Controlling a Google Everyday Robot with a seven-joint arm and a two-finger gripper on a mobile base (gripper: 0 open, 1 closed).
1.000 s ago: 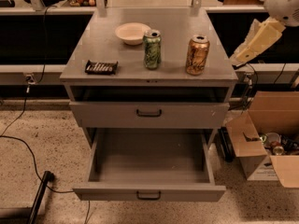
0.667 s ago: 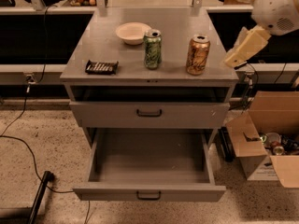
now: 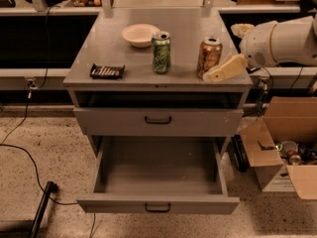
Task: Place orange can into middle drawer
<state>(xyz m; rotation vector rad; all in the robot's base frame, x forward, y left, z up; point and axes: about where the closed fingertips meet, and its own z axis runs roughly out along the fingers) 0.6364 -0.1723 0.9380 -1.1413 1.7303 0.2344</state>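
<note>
A: Starting at the left of the tabletop [image 3: 99, 51] — any change from a second ago?
B: None there. Dark flat tray [image 3: 107, 71] near the front left corner, same spot. Farther back and to its right, pale bowl [image 3: 140, 34], unmoved.
A: Moving on toward the middle?
B: Upright green patterned can [image 3: 161, 52], just right of the bowl and nearer the front. Same place as before.
A: Straight below that?
B: Shut upper drawer [image 3: 158, 121]. Under it, middle drawer [image 3: 158, 170] pulled out toward the viewer, small dark handle [image 3: 158, 208] centred on its front. Both as before.
A: Back up top, next to the right?
B: Upright orange can [image 3: 209, 57], on the tabletop near the front right corner, apart from the green one. Not lifted, not shifted.
A: Now the claw [image 3: 214, 75]?
B: Low over the tabletop, right at the lower right side of the orange can; touching or just short of it, cannot tell which. A second ago, held higher and out past the tabletop's right edge; since then, brought down and leftward. Open.
A: Behind it?
B: White arm [image 3: 282, 41] reaching in nearly level from the right edge of view; earlier, angled down from the upper right corner.
A: Far right, on the floor?
B: Open cardboard box [image 3: 292, 128] right of the drawers, flaps spread, unchanged.
</note>
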